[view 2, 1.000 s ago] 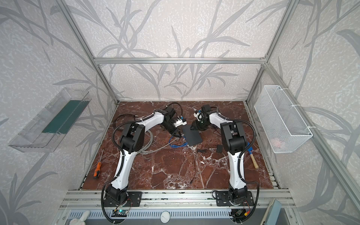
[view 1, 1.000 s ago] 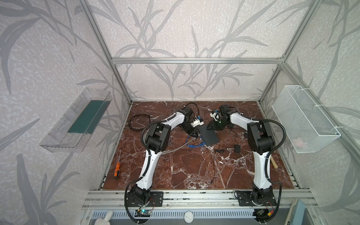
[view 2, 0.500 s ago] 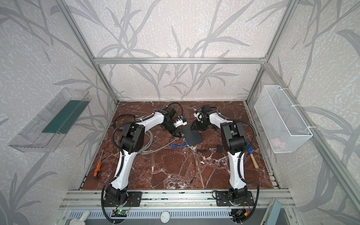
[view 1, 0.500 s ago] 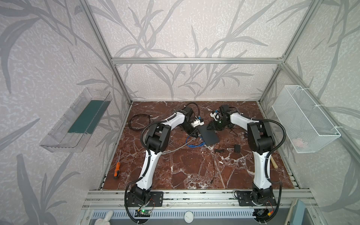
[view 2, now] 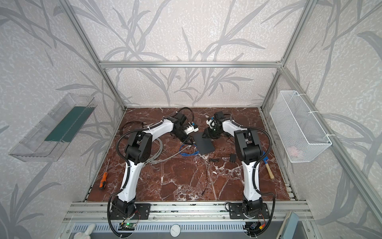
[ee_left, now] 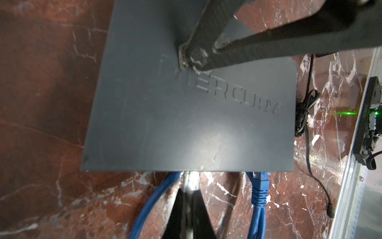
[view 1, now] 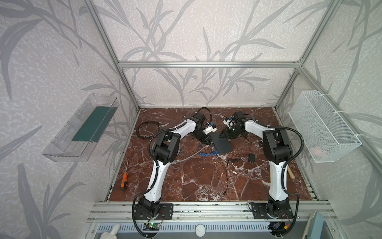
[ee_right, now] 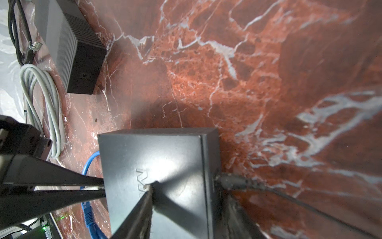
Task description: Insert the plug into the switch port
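Note:
The switch (view 1: 222, 143) (view 2: 204, 144) is a flat dark grey box marked MERCURY (ee_left: 186, 124), lying on the marble table. My left gripper (view 1: 209, 142) (ee_left: 189, 190) is shut on the clear plug (ee_left: 191, 179) of a grey cable. The plug's tip is at the switch's port edge, and the port itself is hidden under that edge. My right gripper (view 1: 222, 135) (ee_right: 186, 192) is open around the switch at its far corner. One fingertip (ee_right: 148, 187) is on the top by the letter M, and the other finger runs along the side wall.
A blue cable (ee_left: 258, 190) sits in a neighbouring port. A black power plug (ee_right: 231, 182) enters the opposite side. A ribbed black box (ee_right: 78, 58) and a grey cable coil (ee_right: 41, 103) lie nearby. Also here are a black adapter (view 1: 251, 158), a screwdriver (view 1: 124, 182) and a wire basket (view 1: 322, 128).

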Controlling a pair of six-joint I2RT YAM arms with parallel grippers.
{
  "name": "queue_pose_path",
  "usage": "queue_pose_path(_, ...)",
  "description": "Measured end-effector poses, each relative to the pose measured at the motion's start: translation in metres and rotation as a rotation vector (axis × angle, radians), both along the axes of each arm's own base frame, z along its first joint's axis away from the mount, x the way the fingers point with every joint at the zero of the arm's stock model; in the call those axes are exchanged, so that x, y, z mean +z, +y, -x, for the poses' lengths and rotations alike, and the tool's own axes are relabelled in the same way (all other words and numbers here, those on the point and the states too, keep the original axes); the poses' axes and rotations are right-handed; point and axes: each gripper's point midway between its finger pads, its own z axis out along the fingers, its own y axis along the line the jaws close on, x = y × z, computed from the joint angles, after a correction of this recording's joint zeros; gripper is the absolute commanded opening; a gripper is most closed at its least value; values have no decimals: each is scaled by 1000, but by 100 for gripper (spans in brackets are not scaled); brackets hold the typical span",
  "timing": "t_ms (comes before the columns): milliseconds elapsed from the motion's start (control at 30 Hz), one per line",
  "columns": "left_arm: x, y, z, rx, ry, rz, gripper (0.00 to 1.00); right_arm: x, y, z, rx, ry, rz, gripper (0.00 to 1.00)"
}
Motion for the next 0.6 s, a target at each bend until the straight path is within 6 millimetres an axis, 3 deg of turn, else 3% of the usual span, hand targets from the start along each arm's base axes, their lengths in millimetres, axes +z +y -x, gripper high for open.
queue_pose_path(600, -2, 0, -2, 16, 2, 1, 0, -1, 1, 4, 60, -48, -7, 49)
